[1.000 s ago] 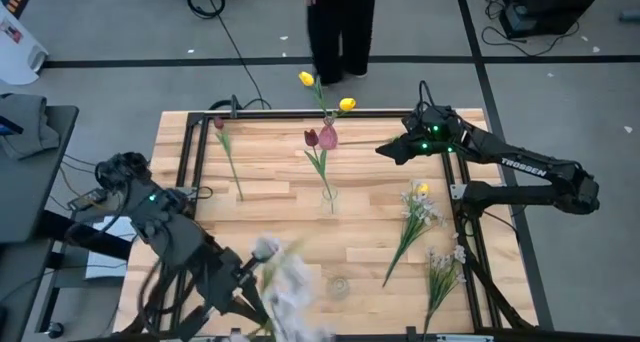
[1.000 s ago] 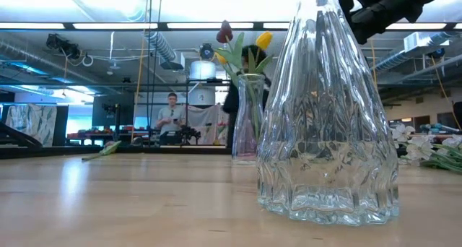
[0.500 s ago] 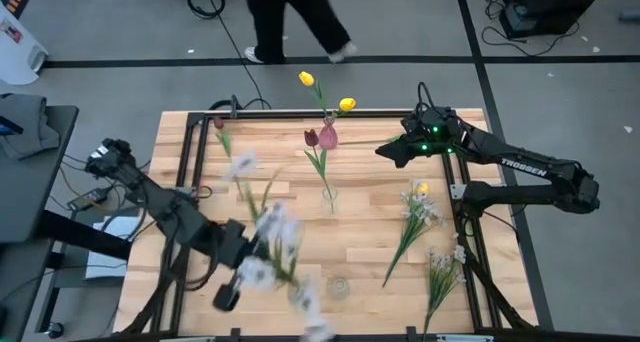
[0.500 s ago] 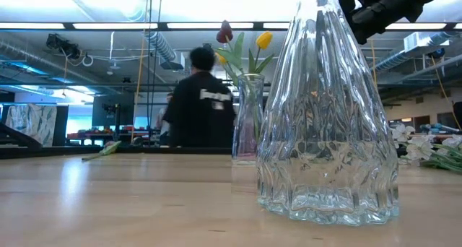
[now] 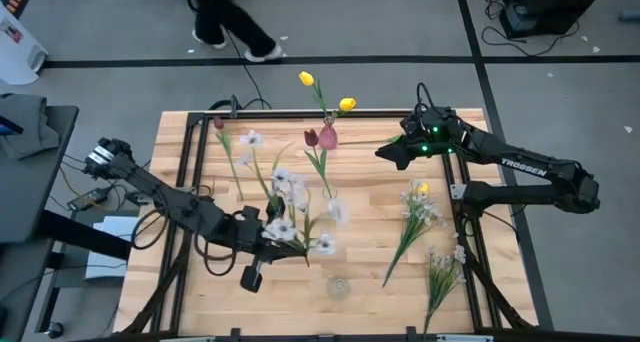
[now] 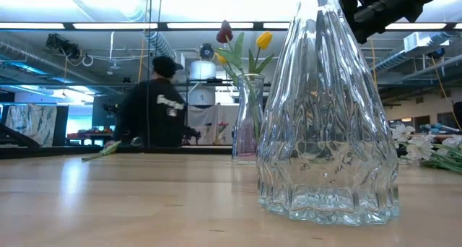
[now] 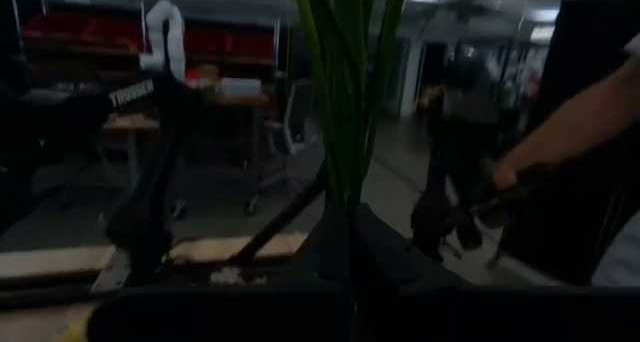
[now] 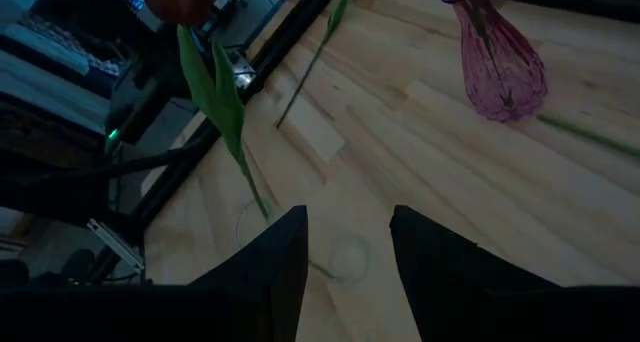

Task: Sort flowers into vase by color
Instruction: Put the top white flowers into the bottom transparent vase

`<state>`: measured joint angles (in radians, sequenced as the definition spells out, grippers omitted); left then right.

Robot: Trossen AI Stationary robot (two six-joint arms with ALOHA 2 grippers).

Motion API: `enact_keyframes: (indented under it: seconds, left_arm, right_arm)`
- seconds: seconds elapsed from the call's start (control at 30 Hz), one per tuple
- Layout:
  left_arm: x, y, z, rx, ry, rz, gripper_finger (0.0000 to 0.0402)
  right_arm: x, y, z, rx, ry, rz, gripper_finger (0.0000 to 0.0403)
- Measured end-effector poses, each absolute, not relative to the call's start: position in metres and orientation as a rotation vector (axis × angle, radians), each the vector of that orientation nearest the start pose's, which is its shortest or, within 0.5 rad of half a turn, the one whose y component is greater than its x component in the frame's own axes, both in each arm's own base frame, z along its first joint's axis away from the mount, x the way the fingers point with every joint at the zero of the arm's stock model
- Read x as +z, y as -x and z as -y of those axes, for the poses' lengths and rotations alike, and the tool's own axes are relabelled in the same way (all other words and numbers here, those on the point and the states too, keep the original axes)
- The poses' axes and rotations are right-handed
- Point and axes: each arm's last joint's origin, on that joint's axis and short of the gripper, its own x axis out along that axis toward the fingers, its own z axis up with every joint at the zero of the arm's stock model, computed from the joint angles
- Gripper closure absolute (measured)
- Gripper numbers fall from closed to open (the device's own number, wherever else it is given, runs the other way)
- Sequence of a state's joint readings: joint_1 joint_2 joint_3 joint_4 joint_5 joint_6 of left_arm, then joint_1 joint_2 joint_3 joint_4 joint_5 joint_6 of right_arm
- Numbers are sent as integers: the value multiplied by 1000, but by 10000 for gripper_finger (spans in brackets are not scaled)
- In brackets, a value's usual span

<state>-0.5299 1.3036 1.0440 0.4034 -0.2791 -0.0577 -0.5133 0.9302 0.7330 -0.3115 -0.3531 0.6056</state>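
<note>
Left hand (image 5: 262,244) swung white spray (image 5: 285,207) twd table ctr.

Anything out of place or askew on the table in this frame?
Nothing is spilled or broken. One maroon tulip lies alone on the table by the left rail, apart from the other loose flowers at right. The left gripper holds a white blossom spray aloft.

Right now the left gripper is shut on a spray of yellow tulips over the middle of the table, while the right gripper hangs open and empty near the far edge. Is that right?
Not quite. The left gripper is shut on a spray of small white blossoms, not yellow tulips, as the high view shows. The rest stands: the right gripper hangs open and empty near the far edge.
</note>
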Motion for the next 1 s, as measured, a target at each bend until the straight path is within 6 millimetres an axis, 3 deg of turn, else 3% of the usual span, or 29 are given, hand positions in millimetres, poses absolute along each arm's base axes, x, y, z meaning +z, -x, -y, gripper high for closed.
enact_keyframes:
  seconds: [0.17, 0.5, 0.77, 1.0]
  left_arm:
    - [348, -260, 141, -252, 148, 191, 397]
    - [318, -263, 142, -242, 152, 144, 397]
    - [290, -289, 152, -294, 151, 168, 397]
    - [268, -313, 145, -290, 189, 225, 397]
  right_arm:
    - [280, -177, 89, -299, -776, -404, 245]
    - [280, -176, 89, -302, -731, -407, 245]
    - [280, -177, 89, -381, -744, -391, 245]
    - [280, -177, 89, -393, -750, -388, 245]
